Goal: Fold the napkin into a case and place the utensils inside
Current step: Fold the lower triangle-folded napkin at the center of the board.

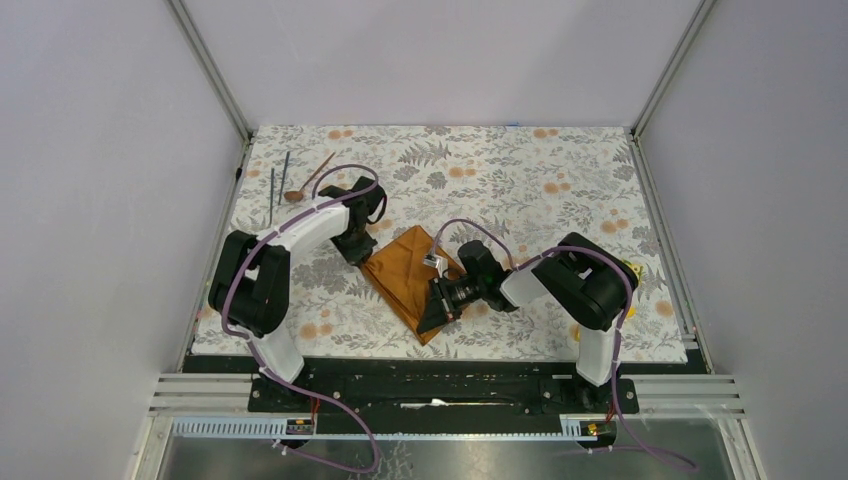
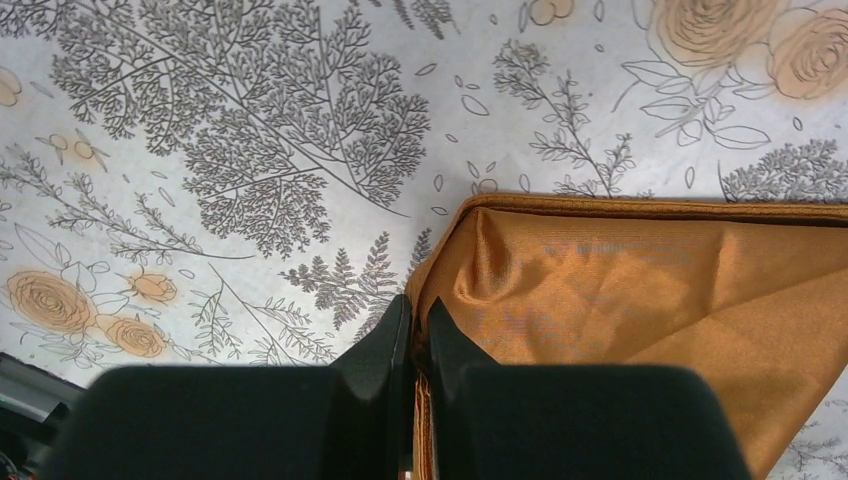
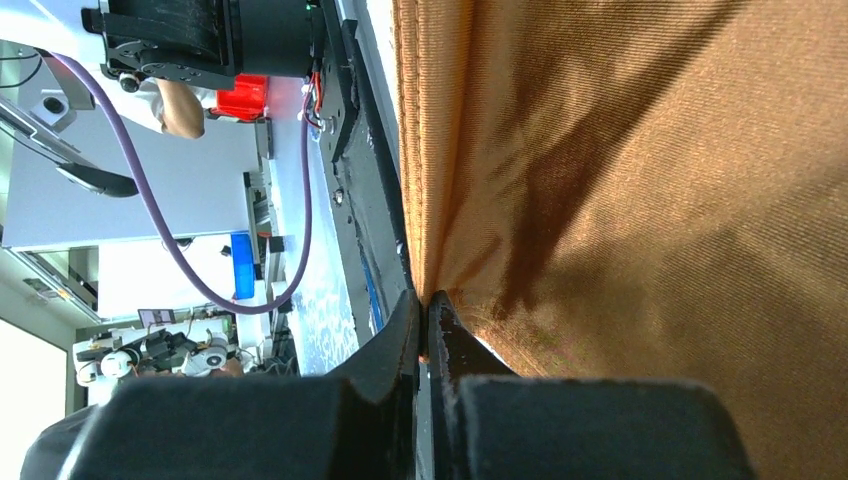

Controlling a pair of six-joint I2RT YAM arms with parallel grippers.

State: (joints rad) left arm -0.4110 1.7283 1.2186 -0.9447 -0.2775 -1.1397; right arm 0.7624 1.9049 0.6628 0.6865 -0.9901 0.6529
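Pale walls close in a table spread with a floral tablecloth (image 1: pixel 520 170). At its far left corner lie two thin dark rods (image 1: pixel 279 185), side by side and apart. Just to their right is a copper spoon (image 1: pixel 310 178), its bowl toward the rods and its handle angling away to the right. All three are well apart from the cloth work in the middle.

Next comes the left gripper (image 1: pixel 362 255), reaching down to the left corner of the napkin (image 1: pixel 405 265). From the left wrist, its fingers (image 2: pixel 385 345) stand almost together, pinched on the hemmed edge of the napkin (image 2: pixel 650 290) right at that corner, with the tablecloth (image 2: pixel 250 150) beneath.

The napkin sits mid-table as an orange diamond, with a crease running across it and one point toward the arms.

At that near point is the right gripper (image 1: pixel 432 318). From the right wrist, its jaws are closed tight on the napkin (image 3: pixel 620 200) at the stitched border, the fabric filling the right half of that view.

Farther right, behind the right arm's elbow, a yellow block (image 1: pixel 632 268) peeks out near the table edge.
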